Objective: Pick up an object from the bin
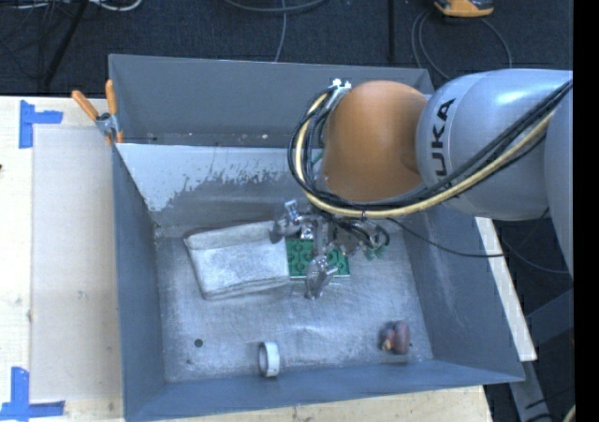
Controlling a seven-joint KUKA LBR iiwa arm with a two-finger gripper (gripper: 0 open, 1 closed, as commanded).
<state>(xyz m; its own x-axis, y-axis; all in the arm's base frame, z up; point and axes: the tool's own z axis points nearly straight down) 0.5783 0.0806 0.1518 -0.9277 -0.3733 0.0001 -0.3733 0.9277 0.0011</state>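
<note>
The gripper [316, 272] is down at the right end of the grey pouch [239, 261]; whether it is open or closed, I cannot tell. A white ring [269, 358] lies below the pouch, and a dark lump [395, 338] lies further to the ring's right.

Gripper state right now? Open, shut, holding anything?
Gripper: open or shut cannot be told; it sits at the right end of the flat grey slab.
</note>
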